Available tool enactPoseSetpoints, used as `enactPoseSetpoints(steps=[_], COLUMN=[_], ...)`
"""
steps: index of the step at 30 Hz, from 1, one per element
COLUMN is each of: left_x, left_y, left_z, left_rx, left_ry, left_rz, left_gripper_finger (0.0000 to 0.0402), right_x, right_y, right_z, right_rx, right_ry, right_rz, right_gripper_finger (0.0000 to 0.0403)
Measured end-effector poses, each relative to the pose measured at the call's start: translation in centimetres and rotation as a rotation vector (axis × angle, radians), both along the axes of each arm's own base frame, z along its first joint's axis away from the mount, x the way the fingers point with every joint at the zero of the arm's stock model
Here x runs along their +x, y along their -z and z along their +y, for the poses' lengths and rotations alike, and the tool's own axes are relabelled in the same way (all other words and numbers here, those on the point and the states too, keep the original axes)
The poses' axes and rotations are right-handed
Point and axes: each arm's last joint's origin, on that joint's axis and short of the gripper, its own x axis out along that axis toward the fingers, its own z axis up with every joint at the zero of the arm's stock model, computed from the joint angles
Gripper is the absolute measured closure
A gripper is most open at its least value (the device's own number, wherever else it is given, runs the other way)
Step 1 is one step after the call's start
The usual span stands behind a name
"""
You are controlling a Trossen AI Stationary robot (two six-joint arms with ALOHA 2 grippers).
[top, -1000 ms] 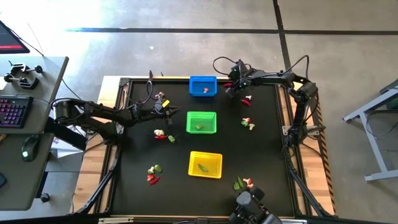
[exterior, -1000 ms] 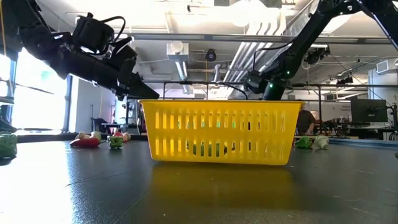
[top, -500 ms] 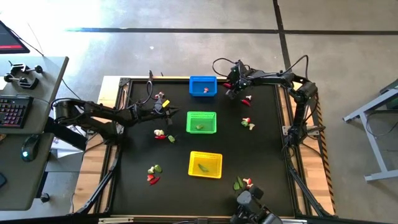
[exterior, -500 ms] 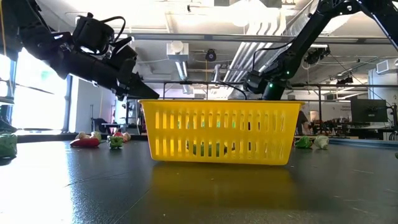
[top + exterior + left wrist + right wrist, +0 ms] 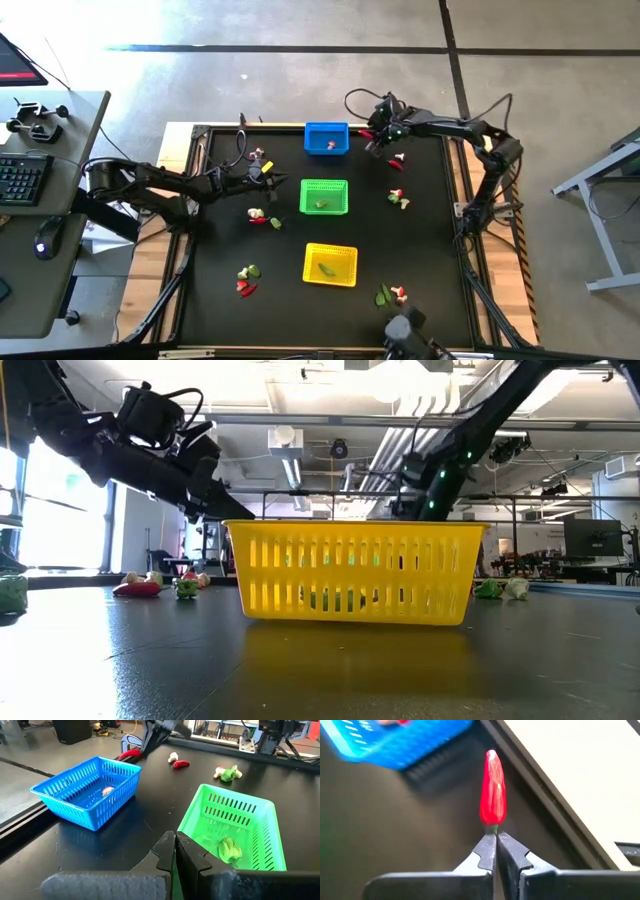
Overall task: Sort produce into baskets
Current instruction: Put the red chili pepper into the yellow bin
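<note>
Three baskets each hold one piece; most produce (image 5: 254, 215) still loose. Right gripper (image 5: 372, 134) pinches a red chilli (image 5: 492, 790) by the blue basket (image 5: 326, 139) (far side); left gripper (image 5: 268, 176) closed, empty.

Three baskets (image 5: 327, 138); two arms (image 5: 150, 185).

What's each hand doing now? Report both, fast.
Left hand: closed, holding nothing, beside the green basket.
Right hand: closed on a red chilli near the blue basket.

red chilli (image 5: 492, 787), blue basket (image 5: 326, 139), green basket (image 5: 324, 196), yellow basket (image 5: 330, 264)
</note>
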Motion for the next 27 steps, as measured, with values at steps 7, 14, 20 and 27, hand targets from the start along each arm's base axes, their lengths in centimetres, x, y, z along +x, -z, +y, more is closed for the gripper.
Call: enactPoseSetpoints(steps=[7,14,20,27], left_x=[0.0,0.0,0.0,0.1], left_y=[0.0,-0.1,-0.1,-0.1], left_z=[0.0,0.0,0.0,-0.1], left_rx=[0.001,0.014,0.016,0.028], left_ry=[0.000,0.003,0.004,0.059], left_rz=[0.000,-0.009,-0.008,-0.004], left_gripper_finger=[0.0401,0.0401,0.0401,0.0401], right_x=[0.8,2.8,4.8,6.3], right_y=[-4.3,-8.4,-8.6,-7.4], right_z=[5.1,14.3,23.2,30.6], right_rx=[0.033,0.073,0.181,0.365], right_ry=[-0.056,-0.243,-0.466,-0.611], right_rz=[-0.021,-0.105,-0.130,-0.167], right_gripper_finger=[0.0402,0.0403,0.0403,0.0403])
